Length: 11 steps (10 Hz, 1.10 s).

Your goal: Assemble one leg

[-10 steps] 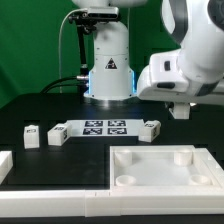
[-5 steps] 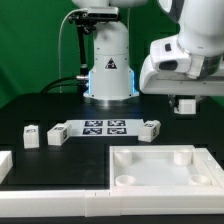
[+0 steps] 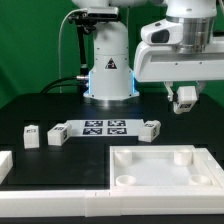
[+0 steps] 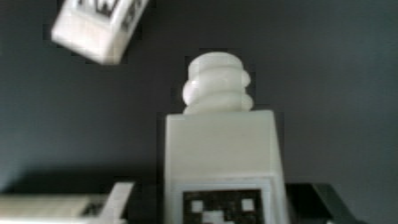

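Note:
My gripper (image 3: 184,100) hangs in the air at the exterior view's right, above the table, and is shut on a leg (image 3: 185,96). In the wrist view the held leg (image 4: 222,140) stands between the jaws, with its marker tag near the gripper (image 4: 222,203) and its rounded threaded tip pointing away. Three more legs lie on the black table: two (image 3: 31,134) (image 3: 57,133) at the exterior view's left and one (image 3: 150,128) right of the marker board. The white tabletop (image 3: 150,178) with corner holes lies at the front right.
The marker board (image 3: 103,127) lies flat in the middle of the table. The robot's base (image 3: 108,65) stands behind it. A white block (image 3: 5,164) and a white front rail (image 3: 50,205) lie at the front left. A tagged white piece (image 4: 98,28) shows below in the wrist view.
The arm has shifted a little at the exterior view's right, and the gripper has risen a little with the leg in it. The parts on the table have not moved.

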Tool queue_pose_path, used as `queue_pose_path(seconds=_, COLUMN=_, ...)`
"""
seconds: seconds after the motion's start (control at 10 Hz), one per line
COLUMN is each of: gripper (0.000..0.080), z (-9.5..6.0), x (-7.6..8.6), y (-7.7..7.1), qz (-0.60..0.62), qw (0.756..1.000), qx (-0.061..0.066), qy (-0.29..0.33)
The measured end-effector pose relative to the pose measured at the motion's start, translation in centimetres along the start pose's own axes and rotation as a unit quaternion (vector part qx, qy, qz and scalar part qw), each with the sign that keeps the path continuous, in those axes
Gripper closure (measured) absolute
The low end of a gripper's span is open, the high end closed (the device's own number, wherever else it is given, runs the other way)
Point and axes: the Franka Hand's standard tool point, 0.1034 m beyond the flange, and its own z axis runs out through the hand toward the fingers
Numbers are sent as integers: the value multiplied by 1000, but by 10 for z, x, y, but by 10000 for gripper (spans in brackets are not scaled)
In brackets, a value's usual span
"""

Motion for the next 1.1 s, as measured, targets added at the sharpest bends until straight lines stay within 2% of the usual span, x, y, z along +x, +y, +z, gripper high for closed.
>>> queue_pose_path(seconds=0.2, gripper=515, z=-6, x=19, y=-3, qz=-13, qw=996, qx=14, qy=87)
queue_pose_path(seconds=0.3, gripper=515, z=-5, x=14, y=-9, qz=-15, qw=988, qx=30, qy=148)
queue_pose_path(seconds=0.5, gripper=515, z=-3, x=10, y=-16, qz=-22, qw=976, qx=47, qy=213)
queue_pose_path(seconds=0.6, gripper=515, z=0, x=11, y=-12, qz=-38, qw=979, qx=38, qy=196)
queue_pose_path(seconds=0.7, gripper=515, z=-3, x=26, y=-1, qz=-68, qw=977, qx=27, qy=200)
queue_pose_path(seconds=1.1, gripper=515, z=-3, x=94, y=14, qz=-133, qw=965, qx=8, qy=224)
